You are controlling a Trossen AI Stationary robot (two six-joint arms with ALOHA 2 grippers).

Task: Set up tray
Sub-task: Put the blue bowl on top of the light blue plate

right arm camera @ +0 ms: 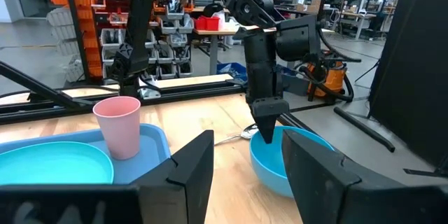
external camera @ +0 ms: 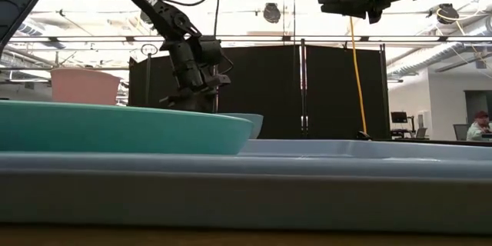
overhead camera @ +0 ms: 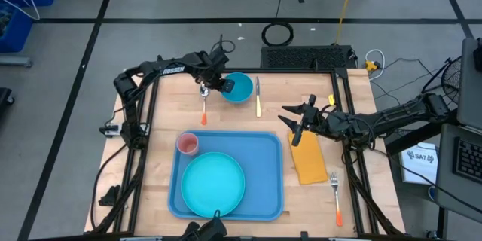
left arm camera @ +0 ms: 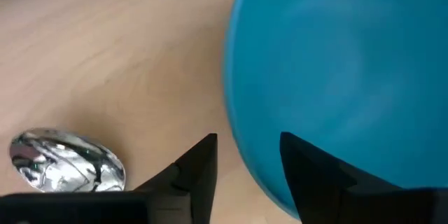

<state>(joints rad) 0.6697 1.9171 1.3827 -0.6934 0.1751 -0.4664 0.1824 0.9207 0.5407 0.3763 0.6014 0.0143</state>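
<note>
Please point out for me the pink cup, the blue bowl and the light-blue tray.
pink cup (right arm camera: 117, 126): right wrist view, on its side wall.
blue bowl (overhead camera: 241, 89): high view, on its inside, right of the left gripper.
tray (overhead camera: 265, 167): high view, on its bare floor right of the plate.

Pale wood table (overhead camera: 354, 113) showing matt grain; spoon (left arm camera: 66, 159) bowl gleaming like polished metal; blue bowl (left arm camera: 343, 77) and tray (overhead camera: 267, 173) looking like smooth plastic.
</note>
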